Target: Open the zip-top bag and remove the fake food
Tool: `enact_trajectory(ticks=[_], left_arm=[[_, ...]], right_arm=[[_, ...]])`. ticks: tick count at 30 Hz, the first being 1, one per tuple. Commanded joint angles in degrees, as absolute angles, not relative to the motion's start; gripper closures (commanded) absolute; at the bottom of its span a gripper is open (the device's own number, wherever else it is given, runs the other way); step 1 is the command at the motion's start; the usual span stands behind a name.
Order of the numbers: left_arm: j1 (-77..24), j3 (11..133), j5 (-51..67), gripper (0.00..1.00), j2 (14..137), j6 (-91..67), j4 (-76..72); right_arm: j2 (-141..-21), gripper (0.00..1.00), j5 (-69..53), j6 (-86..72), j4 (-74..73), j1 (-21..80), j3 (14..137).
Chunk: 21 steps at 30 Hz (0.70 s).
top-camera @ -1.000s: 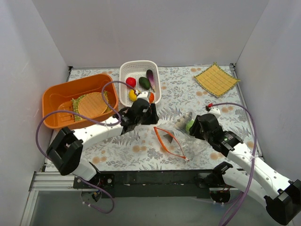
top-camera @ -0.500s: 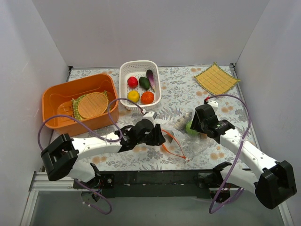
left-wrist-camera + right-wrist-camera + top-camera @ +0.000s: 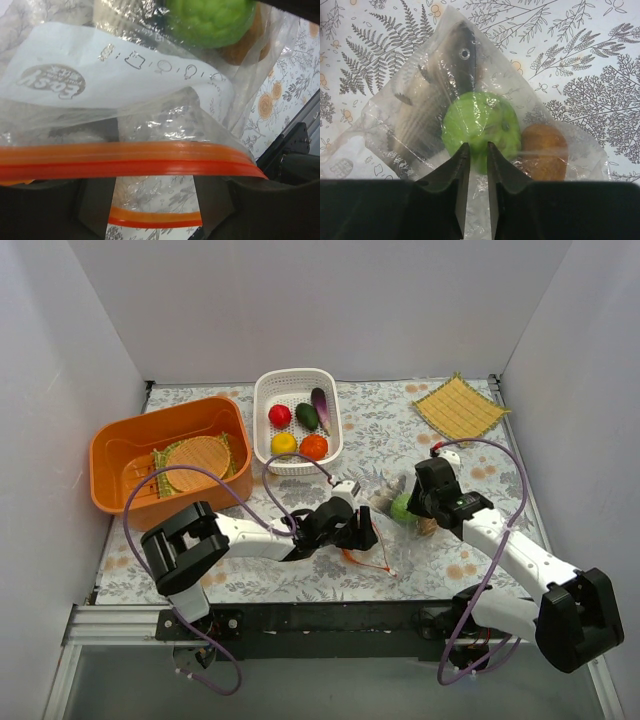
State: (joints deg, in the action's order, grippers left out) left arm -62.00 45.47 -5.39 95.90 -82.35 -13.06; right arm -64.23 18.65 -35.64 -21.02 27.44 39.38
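1. the right gripper [image 3: 476, 159] is sitting almost closed, fingers down to a thin slit. it looks like it's pinching the film of the clear crinkly plastic zip-top bag [image 3: 395, 117] right at the near edge of the round light green toy fruit [image 3: 479, 125]. if it's only catching slick film, i'm guessing the bag is going to slide out as soon as the other side tugs.
2. the left gripper [image 3: 155, 200] is standing wide. the thin orange-red zipper strip [image 3: 130, 159] is lying across just above both fingertips, and the second lip of the strip [image 3: 155, 218] is hanging lower in the gap. so the mouth is looking parted, but nothing is gripping a lip. closing from here could be clamping both lips together, or missing the thin strip altogether.
3. beyond the right fingertips, the dark grey fish-shaped toy [image 3: 455, 65] is lying up and left of the green one, and the brown egg-shaped toy [image 3: 545, 150] is sitting just to its right. all three are inside the bag, bunched at the closed end, so a hard shake could be sending them rolling off the leaf-print table [image 3: 380, 430].
4. the white slotted plastic basket [image 3: 260, 415] holding other toy pieces is sitting well beyond the left gripper, so a wide swing could be knocking it.
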Motion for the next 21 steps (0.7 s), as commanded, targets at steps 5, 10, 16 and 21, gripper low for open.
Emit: enact_trajectory(ticks=[5, 10, 16, 21], left_arm=[[-62.1, 49.7, -6.5, 0.42, 98.9, -79.9, -17.1], [-62.1, 47.9, -5.7, 0.38, 98.7, -79.4, -21.3], [-62.1, 43.6, -6.3, 0.31, 97.5, -77.8, -28.7], [-62.1, 43.0, -4.4, 0.3, 99.2, -76.3, -32.8]], right_arm=[[-60.8, 0.99, 15.0, -35.1, -23.8, 27.4, 37.7], [-56.4, 0.99, 14.3, -35.1, -26.3, 27.4, 41.0], [-52.1, 0.99, 16.1, -35.0, -28.3, 27.3, 41.9], [-54.8, 0.99, 14.5, -35.2, -28.0, 27.3, 41.1]])
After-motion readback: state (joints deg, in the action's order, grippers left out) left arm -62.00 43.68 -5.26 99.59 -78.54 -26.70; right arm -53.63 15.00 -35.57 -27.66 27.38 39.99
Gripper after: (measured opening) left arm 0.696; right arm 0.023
